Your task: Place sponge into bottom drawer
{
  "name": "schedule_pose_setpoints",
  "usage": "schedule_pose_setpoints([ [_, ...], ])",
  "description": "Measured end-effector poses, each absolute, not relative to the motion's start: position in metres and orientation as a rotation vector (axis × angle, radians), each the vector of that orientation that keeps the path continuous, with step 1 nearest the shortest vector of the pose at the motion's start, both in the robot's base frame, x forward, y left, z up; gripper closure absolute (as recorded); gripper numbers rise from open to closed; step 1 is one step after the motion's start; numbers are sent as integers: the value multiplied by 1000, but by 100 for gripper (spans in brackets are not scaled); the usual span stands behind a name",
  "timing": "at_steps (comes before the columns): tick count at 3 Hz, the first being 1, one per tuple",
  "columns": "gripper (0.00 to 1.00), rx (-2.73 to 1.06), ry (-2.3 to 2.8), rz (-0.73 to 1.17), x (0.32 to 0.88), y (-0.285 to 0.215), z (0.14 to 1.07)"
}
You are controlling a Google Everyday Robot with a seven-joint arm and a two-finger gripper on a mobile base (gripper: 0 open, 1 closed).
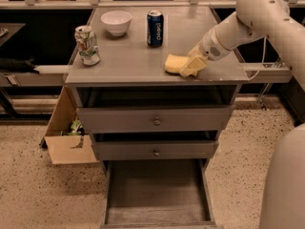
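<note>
The pale-yellow sponge (172, 63) lies flat on the grey cabinet top (128, 58), near its right front edge. My gripper (194, 58) reaches in from the right and is down at the sponge's right end. It is open, with one finger (192, 68) in front of the sponge and the other behind it. The sponge still rests on the top. The bottom drawer (155, 190) is pulled out below, its worn grey floor bare.
A blue soda can (155, 28), a white bowl (116, 22) and a crushed green-and-white can (87, 45) stand on the top. Two upper drawers with round knobs (157, 121) are closed. A cardboard box (66, 137) leans at the cabinet's left.
</note>
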State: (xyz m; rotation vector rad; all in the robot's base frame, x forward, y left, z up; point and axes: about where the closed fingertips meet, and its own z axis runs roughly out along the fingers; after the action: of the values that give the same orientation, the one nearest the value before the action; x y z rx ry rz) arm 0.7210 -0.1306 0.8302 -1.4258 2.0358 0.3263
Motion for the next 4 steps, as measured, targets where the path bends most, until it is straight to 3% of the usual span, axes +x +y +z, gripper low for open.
schedule_pose_setpoints([
  [2, 88, -1450, 2031, 332, 720, -128, 827],
  [3, 100, -1515, 1923, 373, 689, -122, 850],
  [4, 100, -1610, 1821, 388, 646, -119, 870],
])
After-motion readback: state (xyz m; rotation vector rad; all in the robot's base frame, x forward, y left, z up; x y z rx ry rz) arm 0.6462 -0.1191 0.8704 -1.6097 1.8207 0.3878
